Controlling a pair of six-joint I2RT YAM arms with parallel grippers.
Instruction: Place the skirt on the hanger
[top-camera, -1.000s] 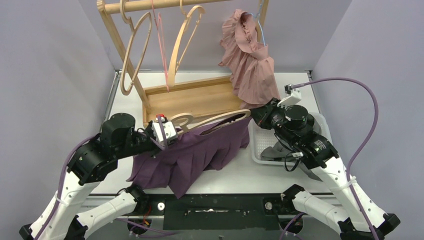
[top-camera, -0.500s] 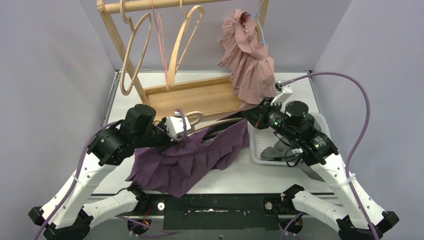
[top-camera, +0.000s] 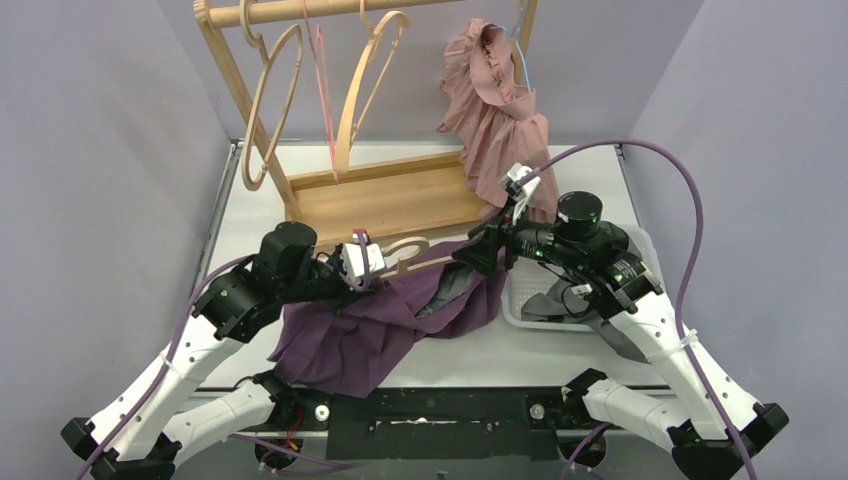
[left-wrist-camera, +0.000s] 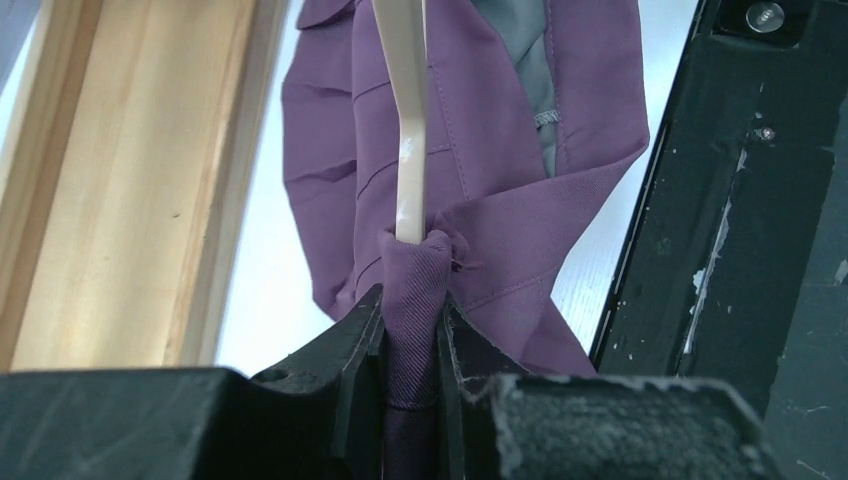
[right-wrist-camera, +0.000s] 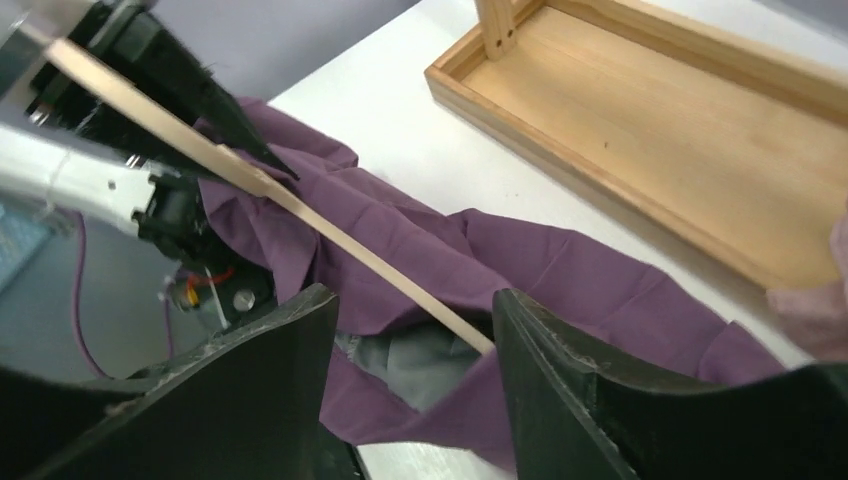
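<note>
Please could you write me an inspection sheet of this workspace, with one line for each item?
Surface: white table, with a wooden rack standing on it.
Job's things: purple skirt bunched around a wooden hanger, low over the table.
Clutter: pink garment and spare hangers on the rack; white basket at the right.
Grippers: left pincer shut on the skirt's fabric at the hanger's end; right pincer open, astride the hanger's bar.
Cables: purple cable arcs beside the right arm; second cable by the left arm.
Surroundings: plain grey walls on three sides.
</note>
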